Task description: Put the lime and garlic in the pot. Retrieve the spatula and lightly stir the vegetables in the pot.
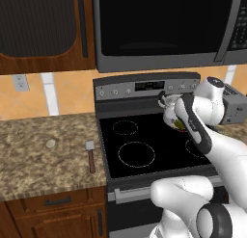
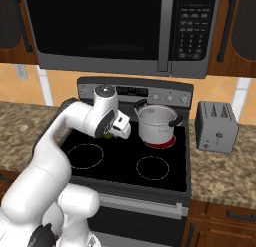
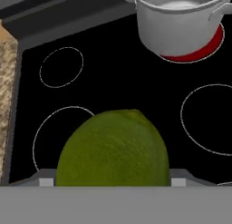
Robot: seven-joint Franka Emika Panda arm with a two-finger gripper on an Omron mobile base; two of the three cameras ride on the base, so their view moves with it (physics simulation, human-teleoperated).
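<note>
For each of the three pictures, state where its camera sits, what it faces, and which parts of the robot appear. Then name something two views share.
Left base view: behind the arm's left, facing the stove; arm at lower right; garlic and spatula on the counter.
Right base view: behind its right, facing the pot and toaster; arm at lower left.
Hand view: on the hand, looking along the gripper at the lime.
Shared: both base views show the stove.
</note>
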